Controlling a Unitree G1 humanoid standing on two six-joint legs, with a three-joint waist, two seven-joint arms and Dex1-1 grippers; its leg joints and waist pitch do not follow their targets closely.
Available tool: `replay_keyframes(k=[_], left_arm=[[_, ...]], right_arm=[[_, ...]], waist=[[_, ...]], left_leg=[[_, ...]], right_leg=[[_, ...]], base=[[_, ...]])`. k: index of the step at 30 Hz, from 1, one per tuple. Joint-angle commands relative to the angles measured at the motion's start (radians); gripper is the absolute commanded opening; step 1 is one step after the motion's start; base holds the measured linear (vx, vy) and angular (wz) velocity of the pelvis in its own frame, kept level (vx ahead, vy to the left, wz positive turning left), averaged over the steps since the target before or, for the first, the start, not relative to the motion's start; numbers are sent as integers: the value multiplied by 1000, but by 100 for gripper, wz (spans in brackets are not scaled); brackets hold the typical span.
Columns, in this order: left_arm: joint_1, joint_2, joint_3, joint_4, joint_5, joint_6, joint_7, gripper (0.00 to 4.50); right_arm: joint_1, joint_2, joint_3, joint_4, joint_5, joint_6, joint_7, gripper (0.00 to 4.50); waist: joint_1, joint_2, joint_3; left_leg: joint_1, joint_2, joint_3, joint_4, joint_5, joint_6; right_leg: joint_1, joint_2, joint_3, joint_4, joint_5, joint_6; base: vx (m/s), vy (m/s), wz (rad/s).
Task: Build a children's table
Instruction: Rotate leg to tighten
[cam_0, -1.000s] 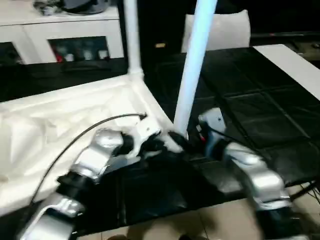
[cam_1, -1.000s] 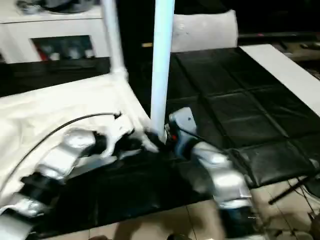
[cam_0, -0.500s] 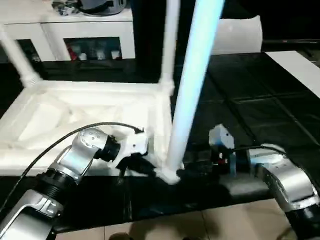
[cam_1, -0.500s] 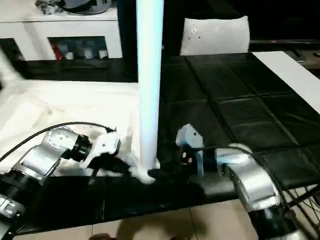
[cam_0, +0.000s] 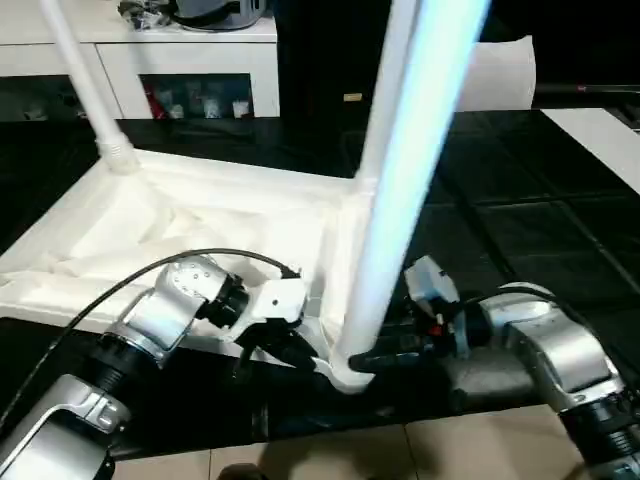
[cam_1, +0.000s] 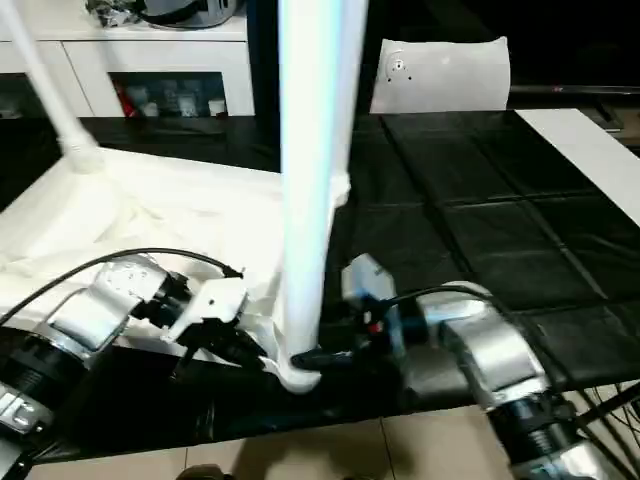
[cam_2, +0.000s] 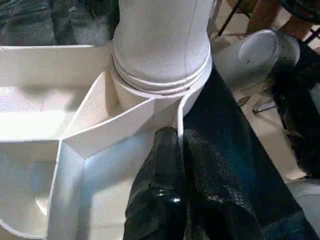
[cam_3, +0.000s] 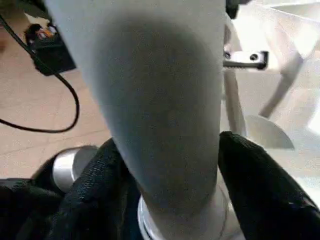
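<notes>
Left eye view: nearest of all, the two silver forearms reach in over a strip of beige floor (cam_0: 470, 445) and onto a black mat (cam_0: 520, 240). The left gripper (cam_0: 300, 352) is closed tight on the near wall of the table top (cam_0: 180, 225), just left of the near right corner socket (cam_0: 345, 372); in the left wrist view its two black fingers (cam_2: 165, 190) are pressed together with the thin white wall between them. The right gripper (cam_0: 385, 358) comes in from the right at the same corner. In the right wrist view its black fingers (cam_3: 257, 185) stand on either side of the nearest leg (cam_0: 400, 190), right at the leg's base and against it, so the jaws are held apart by the leg's width. That leg stands nearly upright in the corner socket, leaning a little to the right as it rises.

The white table top lies upside down on the mat, its ribbed underside facing up. Farther back, a second leg (cam_0: 385, 90) rises from the far right corner and a third leg (cam_0: 85, 85) from the far left corner. Beyond them stands a white cabinet (cam_0: 190, 70) with dark openings, and to the right a white chair back (cam_0: 500, 70).
</notes>
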Motion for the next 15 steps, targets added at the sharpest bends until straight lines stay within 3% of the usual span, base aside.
replay_keyframes(k=[1, 6, 12, 14, 15], left_arm=[[-24, -13, -17, -36, -15, -25, -44, 0], [-21, -7, -17, -38, -17, -23, -42, 0], [-16, -13, 6, -21, -16, -3, 2, 0], [-15, -16, 11, -19, -15, 3, 14, 0], [-15, -31, 31, -3, -1, 43, 82, 0]], right_arm=[[-18, -4, 9, 7, 12, 15, 18, 259], [-18, 1, 14, 7, 20, 33, 27, 214], [9, 26, -2, -25, 47, 67, -19, 202], [15, 32, -6, -30, 50, 72, -34, 202], [33, 65, -22, -40, 38, 77, -114, 202]], waist=[[-11, -6, -65], [-9, -2, -67], [-10, 6, -65], [-11, 3, -64], [-10, 6, -64]], left_leg=[[1, 30, 0, -75, -135, 40], [0, 29, -1, -75, -128, 35], [2, 28, -1, -76, -153, 27], [4, 27, -2, -78, -172, 21], [4, 26, -2, -77, -176, 20]], right_leg=[[61, -62, 61, -68, -326, -134], [62, -62, 61, -67, -318, -132], [62, -61, 60, -71, -318, -138], [62, -62, 59, -76, -356, -127], [62, -62, 58, -77, -367, -122]], base=[[0, 0, 0], [0, 0, 0], [0, 0, 0], [0, 0, 0], [0, 0, 0]])
